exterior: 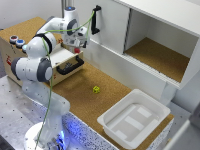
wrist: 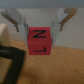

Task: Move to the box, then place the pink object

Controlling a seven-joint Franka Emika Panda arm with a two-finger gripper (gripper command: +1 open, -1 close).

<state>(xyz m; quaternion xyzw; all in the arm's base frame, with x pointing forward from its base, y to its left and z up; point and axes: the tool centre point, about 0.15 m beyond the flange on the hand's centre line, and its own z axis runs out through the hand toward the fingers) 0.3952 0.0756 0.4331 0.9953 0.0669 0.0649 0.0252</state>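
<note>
My gripper is shut on the pink object, a small pinkish-red cube held in the air over the wooden box's front edge. In the wrist view the cube fills the space between the two fingers and shows dark markings on its faces. The box, a shallow white tub with a wide rim, sits empty on the cork mat at the exterior view's lower right, far from the gripper.
A small yellow-green cube lies on the cork mat between gripper and tub. The wooden box with buttons and a black handle is under the arm. A white cabinet stands open behind.
</note>
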